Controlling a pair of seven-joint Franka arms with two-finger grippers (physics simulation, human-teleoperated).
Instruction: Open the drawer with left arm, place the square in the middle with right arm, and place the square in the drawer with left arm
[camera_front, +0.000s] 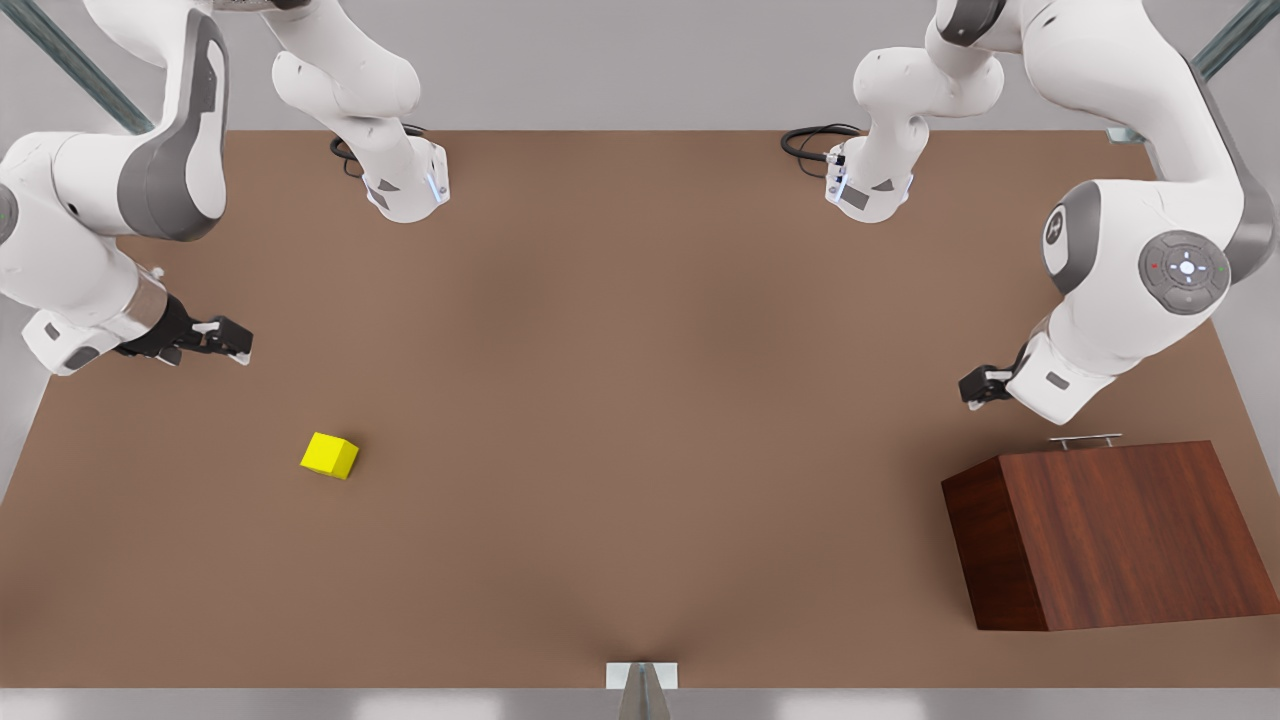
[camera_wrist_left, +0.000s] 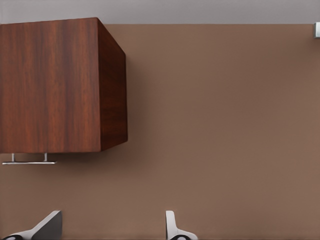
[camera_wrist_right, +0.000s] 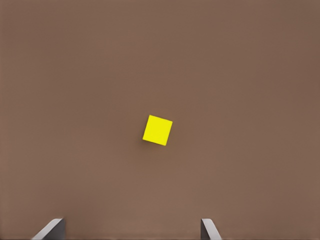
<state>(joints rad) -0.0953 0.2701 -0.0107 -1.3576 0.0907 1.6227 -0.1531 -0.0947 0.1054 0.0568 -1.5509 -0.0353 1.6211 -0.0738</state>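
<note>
The yellow square (camera_front: 330, 455) lies on the brown tabletop toward the front view's left, also seen in the right wrist view (camera_wrist_right: 157, 130). My right gripper (camera_front: 235, 340) hovers above and behind it, open (camera_wrist_right: 130, 230), with nothing between its fingers. The wooden cabinet (camera_front: 1110, 535) stands at the front view's right; its silver handle (camera_front: 1085, 440) sits close against the box, so the drawer is shut. My left gripper (camera_front: 972, 388) hangs open (camera_wrist_left: 111, 227) a short way from the handle (camera_wrist_left: 27, 161), not touching it or the cabinet (camera_wrist_left: 55, 85).
Both arm bases (camera_front: 405, 190) (camera_front: 870, 190) stand at the table's far edge, each with a black cable beside it. A small metal bracket (camera_front: 641, 680) sits at the near edge. Bare brown tabletop (camera_front: 640, 400) spreads between the square and the cabinet.
</note>
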